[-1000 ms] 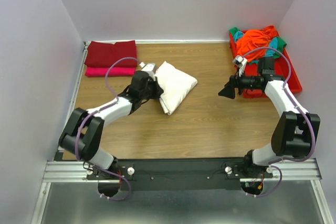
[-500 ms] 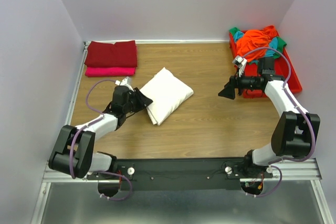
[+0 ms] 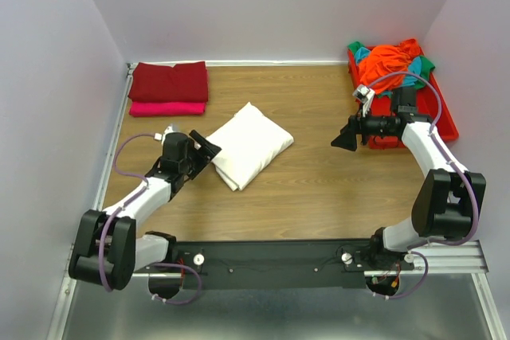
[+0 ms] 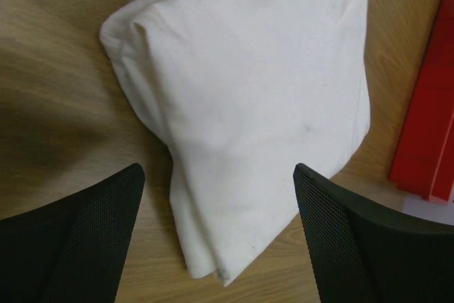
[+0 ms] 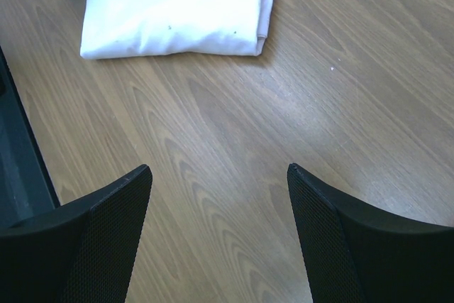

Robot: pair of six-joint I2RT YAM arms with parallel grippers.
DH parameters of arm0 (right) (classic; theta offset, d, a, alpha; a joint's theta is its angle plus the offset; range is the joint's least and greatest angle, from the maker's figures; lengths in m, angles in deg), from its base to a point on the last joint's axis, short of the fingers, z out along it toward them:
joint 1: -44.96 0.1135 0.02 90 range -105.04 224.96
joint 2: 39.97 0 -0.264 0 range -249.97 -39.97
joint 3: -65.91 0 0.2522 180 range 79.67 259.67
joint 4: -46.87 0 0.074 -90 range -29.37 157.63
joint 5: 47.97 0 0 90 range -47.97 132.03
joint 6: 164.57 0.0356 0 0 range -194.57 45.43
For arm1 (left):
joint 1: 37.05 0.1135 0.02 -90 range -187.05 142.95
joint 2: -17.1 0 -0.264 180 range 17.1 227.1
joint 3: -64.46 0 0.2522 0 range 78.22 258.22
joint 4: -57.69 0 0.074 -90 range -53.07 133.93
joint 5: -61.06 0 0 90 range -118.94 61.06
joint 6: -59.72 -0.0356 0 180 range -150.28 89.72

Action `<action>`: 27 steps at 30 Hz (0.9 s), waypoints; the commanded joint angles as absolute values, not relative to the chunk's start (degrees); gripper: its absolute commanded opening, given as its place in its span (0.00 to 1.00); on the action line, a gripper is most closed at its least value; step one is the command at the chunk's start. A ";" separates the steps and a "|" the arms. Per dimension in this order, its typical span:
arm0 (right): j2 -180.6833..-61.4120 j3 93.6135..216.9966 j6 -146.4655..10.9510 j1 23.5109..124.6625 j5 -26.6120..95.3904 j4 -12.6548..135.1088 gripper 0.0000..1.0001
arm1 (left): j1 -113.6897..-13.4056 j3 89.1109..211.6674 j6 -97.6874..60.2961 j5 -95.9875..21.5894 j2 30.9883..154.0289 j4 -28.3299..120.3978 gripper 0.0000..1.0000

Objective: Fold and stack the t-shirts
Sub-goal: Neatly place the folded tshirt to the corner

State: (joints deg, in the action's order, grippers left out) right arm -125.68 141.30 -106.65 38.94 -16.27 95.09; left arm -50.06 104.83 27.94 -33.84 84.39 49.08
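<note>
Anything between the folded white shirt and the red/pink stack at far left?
Nothing visible. Only bare table lies between the white shirt and the dark red shirt stacked on the pink shirt. The left gripper, open, sits at the white shirt's near-left edge, off that line.

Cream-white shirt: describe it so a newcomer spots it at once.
On the wooden table, look just left of centre, by the left gripper. The cream-white shirt lies there alone, folded. It is the only pale cloth; the dark red shirt and pink shirt sit stacked far left.
</note>
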 commanded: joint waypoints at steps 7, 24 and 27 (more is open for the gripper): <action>-125.92 142.07 -107.71 38.63 -17.82 96.49 0.84 | -46.54 106.60 31.95 -30.61 96.36 48.76 0.85; -123.90 142.51 -107.88 38.63 -17.30 96.84 0.84 | -45.14 117.68 26.68 -29.90 106.93 44.98 0.57; -123.38 142.51 -107.88 38.54 -17.38 96.84 0.84 | -44.26 117.33 24.57 -30.95 106.58 46.74 0.48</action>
